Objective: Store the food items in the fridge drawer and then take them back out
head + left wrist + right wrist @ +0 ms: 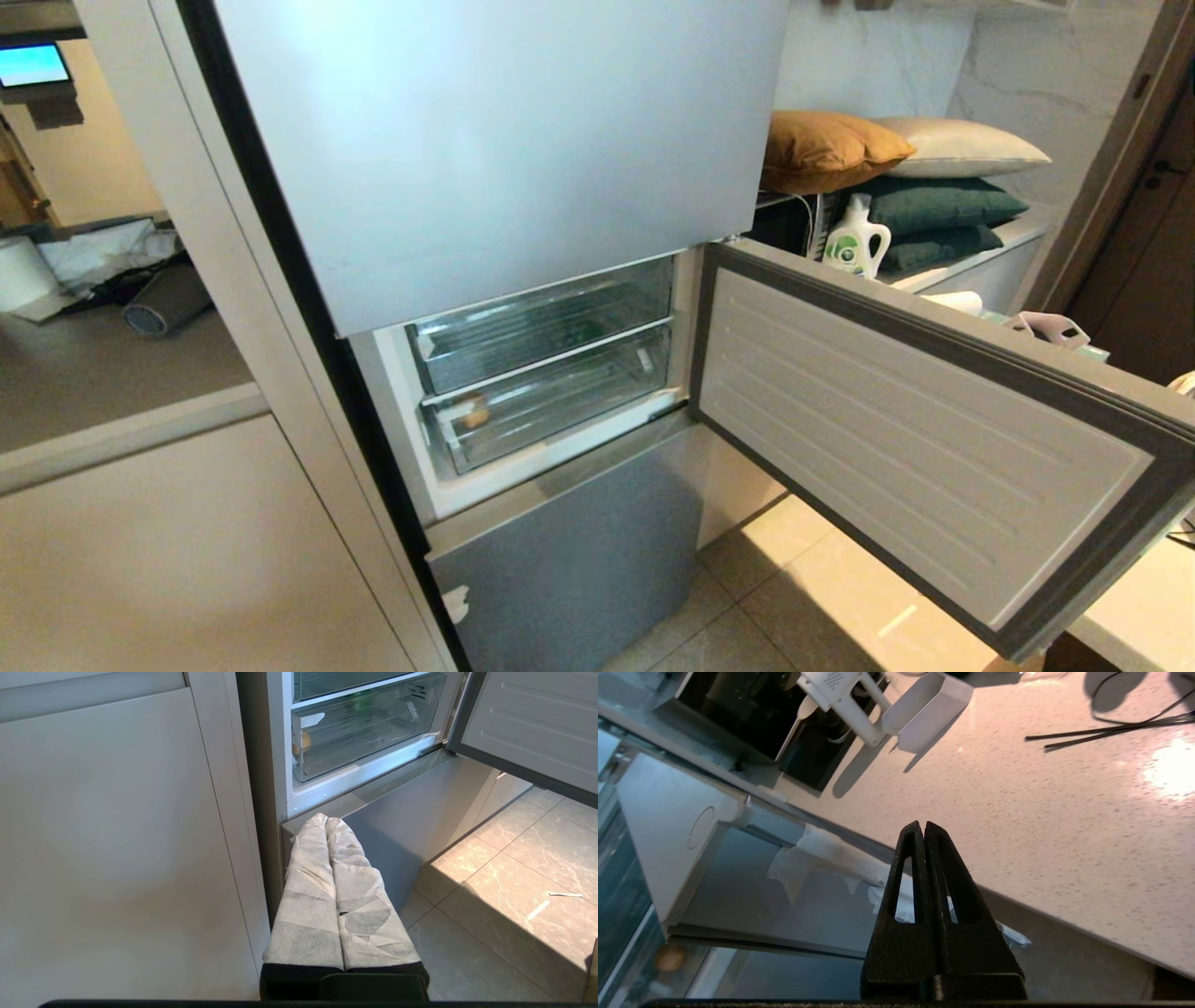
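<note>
Judging from how things lie, the storing half looks done and the taking-out half is in hand: the fridge drawer (551, 406) sits pushed in behind the swung-open middle door (915, 439), and a tan-brown lump (476, 412) rests at the drawer's left end, seen through its clear front. A dark greenish shape shows faintly in the bin above the drawer; whether that is the pepper cannot be told.

Neither arm appears in the head view. The left gripper (328, 820), its fingers (308, 891) wrapped in pale tape and pressed together around nothing, hangs low, below the drawer and in front of the fridge's lower panel (579, 551). The right gripper (923, 826) has its black fingers clenched tight and empty; it is off to the right of the drawer, above the pale speckled countertop (1041, 826), beside the door's edge.

The next move probably calls for bringing a gripper round the door to the drawer's front lip, hooking it and pulling it out along its rails before reaching in.

Around the drawer: beige cabinet doors (187, 560) to its left, pale stone-tile floor (803, 579) below, and stacked cushions (896, 177) with a white bottle (854, 245) on a counter beyond the door.
</note>
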